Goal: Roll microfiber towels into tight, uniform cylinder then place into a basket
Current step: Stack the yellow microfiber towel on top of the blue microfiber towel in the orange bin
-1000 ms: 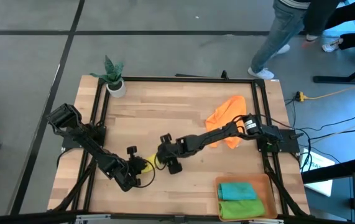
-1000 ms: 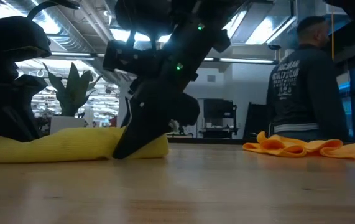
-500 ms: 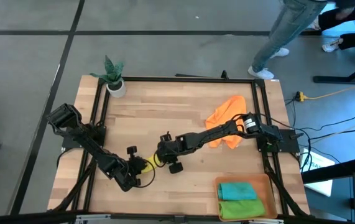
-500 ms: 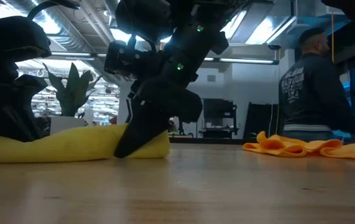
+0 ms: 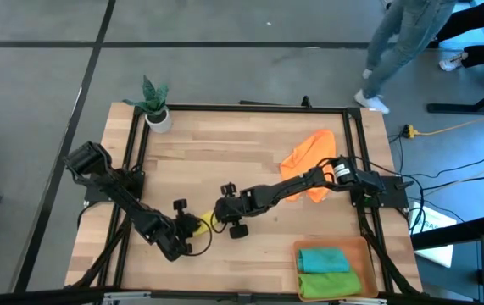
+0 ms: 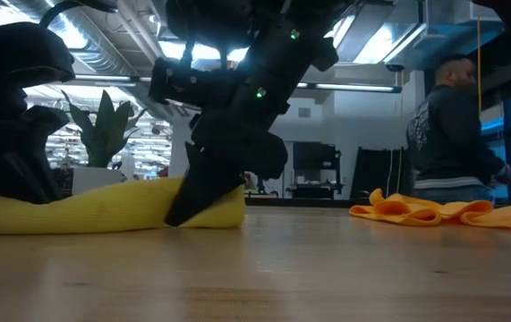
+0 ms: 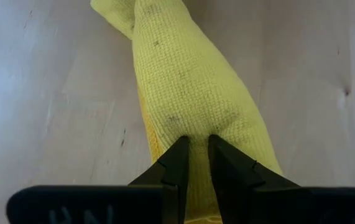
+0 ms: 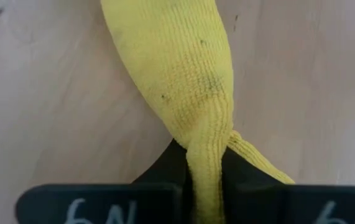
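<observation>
Yellow towel [image 7: 196, 93], ends hidden, pinched by right fingers, left fingers [image 7: 178, 163] resting on top.

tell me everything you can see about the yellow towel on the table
The yellow towel is a soft, waffle-textured cloth rolled into a long, slightly uneven cylinder lying flat on the wooden table, toward its front left. A few dark specks mark the weave. The left gripper rests its fingers on top of one end, and the right gripper is shut on the other end, where the cloth bunches into a narrow neck. Between the two grippers the roll rests on the wood.
</observation>
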Motion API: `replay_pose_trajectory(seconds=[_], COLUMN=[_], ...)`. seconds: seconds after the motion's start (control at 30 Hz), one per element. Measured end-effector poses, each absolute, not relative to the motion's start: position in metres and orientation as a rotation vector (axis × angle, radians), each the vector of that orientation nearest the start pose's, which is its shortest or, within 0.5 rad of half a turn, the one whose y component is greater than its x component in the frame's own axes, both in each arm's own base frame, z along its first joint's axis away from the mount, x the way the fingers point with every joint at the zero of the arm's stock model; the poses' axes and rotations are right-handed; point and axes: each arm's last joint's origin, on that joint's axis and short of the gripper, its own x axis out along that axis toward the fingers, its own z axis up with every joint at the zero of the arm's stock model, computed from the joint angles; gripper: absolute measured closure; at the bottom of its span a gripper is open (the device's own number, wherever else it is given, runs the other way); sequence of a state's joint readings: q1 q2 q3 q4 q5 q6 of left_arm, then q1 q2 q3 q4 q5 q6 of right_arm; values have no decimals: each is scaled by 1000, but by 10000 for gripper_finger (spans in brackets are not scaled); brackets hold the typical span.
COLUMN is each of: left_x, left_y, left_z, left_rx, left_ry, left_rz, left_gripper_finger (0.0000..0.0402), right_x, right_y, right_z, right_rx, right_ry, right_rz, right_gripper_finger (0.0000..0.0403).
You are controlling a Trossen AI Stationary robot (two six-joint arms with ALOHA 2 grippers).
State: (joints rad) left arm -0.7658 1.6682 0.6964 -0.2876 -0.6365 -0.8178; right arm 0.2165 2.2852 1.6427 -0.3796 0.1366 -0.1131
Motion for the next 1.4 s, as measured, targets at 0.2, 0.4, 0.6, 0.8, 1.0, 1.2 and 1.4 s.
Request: replay_pose_trajectory(seconds=[0.2, 0.4, 0.6, 0.8, 1.0, 1.2, 1.4], left_x=[210, 213, 205, 199, 197, 197, 200], left_y=[-180, -188, -200, -212, -216, -216, -219], left_z=[135, 166, 184, 191, 193, 193, 194], left_rx=[138, 190, 195, 188, 193, 187, 170], left_ry=[988, 1035, 999, 958, 930, 923, 898], left_rz=[252, 329, 365, 335, 329, 331, 316], left_gripper_finger=[344, 344, 344, 344, 344, 344, 344], right_x=[459, 452, 440, 409, 371, 327, 279], right_y=[106, 105, 116, 137, 161, 196, 226], right_z=[132, 148, 186, 232, 250, 261, 266], right_rx=[-257, -293, -318, -287, -251, -163, -67], right_ry=[1011, 1075, 1025, 999, 1079, 1152, 1201], right_rz=[128, 5, -42, -94, -177, -247, -384], right_gripper_finger=[371, 371, 371, 371, 371, 371, 371])
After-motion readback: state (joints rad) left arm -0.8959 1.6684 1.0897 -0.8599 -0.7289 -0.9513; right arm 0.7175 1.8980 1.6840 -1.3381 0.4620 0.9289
